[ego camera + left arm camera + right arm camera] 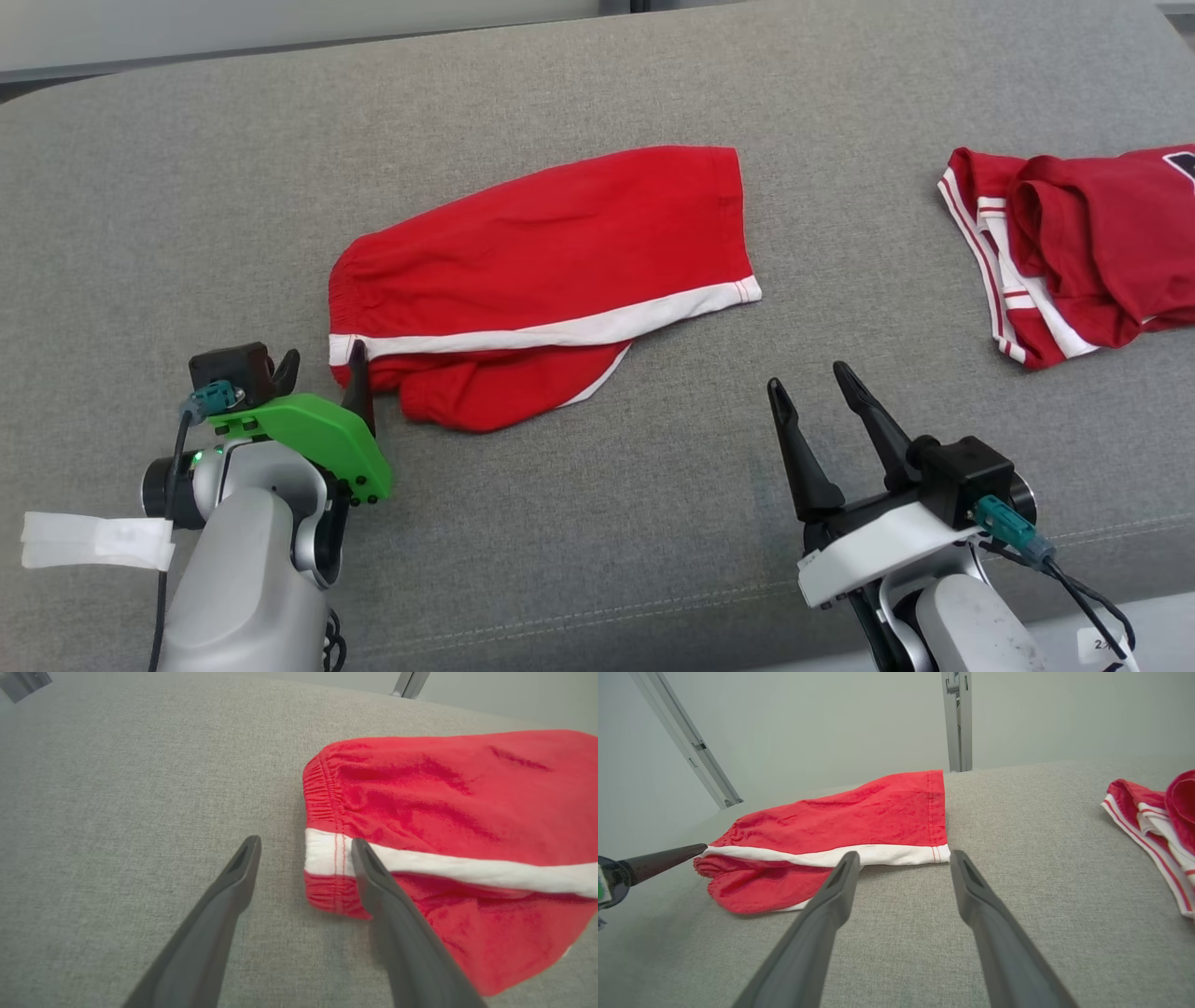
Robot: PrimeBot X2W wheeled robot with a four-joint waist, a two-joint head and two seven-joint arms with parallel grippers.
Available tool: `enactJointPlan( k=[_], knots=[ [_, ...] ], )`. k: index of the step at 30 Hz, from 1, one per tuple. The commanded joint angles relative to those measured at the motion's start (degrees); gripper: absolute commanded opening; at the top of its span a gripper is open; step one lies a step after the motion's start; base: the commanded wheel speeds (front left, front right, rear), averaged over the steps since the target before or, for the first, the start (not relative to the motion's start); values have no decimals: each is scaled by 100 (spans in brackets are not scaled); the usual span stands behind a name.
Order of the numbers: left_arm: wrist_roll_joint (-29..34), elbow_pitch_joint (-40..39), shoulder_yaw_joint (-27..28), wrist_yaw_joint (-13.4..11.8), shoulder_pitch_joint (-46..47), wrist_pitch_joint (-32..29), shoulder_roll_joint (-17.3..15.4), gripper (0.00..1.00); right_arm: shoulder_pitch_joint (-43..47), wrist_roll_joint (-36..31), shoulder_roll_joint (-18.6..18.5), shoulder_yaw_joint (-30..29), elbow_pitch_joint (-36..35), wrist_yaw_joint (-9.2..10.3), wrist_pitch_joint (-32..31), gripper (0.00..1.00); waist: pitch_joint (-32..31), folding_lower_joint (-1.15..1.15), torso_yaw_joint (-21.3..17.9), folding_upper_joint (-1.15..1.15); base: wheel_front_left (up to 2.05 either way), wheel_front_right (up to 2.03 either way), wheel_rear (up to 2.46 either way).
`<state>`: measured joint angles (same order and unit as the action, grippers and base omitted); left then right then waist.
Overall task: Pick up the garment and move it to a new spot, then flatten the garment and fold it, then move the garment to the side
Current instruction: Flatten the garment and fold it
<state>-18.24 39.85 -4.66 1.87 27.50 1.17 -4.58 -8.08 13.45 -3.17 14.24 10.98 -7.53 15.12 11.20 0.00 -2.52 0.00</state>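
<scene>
The garment [551,252] is a pair of red shorts with a white side stripe, lying folded over and mostly flat on the grey cushion [168,205]. My left gripper [322,359] is open at the waistband end; in the left wrist view its jaws [304,842] straddle the waistband edge by the white stripe of the garment [444,793], one finger over the cloth, the other over bare cushion. My right gripper [808,376] is open and empty, short of the garment's leg hem. In the right wrist view the garment [845,816] lies ahead of the right gripper [904,855].
A second red garment with white trim [1074,252] lies folded at the far right of the cushion, also visible as red cloth [1157,826]. The cushion's front seam runs near the bottom edge. Metal rails [957,718] and a pale wall stand behind.
</scene>
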Motion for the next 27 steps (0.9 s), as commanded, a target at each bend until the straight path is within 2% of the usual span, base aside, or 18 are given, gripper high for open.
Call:
enactJointPlan(
  k=[1,15,17,20,21,27],
  knots=[
    [-87,125,-13,73,141,-92,-18,100,-77,-35,-42,-9,-21,9,-2,100,105,0,-26,0,0,0,0],
    [-328,710,-145,263,350,-245,20,99,-197,-34,-124,61,-26,9,-3,100,138,0,-41,0,0,0,0],
    [-347,808,-165,282,401,-230,11,88,-203,-19,-153,85,-30,9,-3,100,148,0,-55,0,0,0,0],
    [-366,959,-202,311,473,-241,6,25,-226,-4,-183,98,-31,9,-2,100,151,0,-75,0,0,0,0],
    [-371,998,-204,314,498,-224,1,0,-226,-1,-185,99,-32,9,-3,100,148,0,-80,0,0,0,0],
    [-307,1062,-256,244,513,32,-17,0,-185,2,-177,93,16,9,-2,100,57,0,-78,0,0,0,0]
  ],
)
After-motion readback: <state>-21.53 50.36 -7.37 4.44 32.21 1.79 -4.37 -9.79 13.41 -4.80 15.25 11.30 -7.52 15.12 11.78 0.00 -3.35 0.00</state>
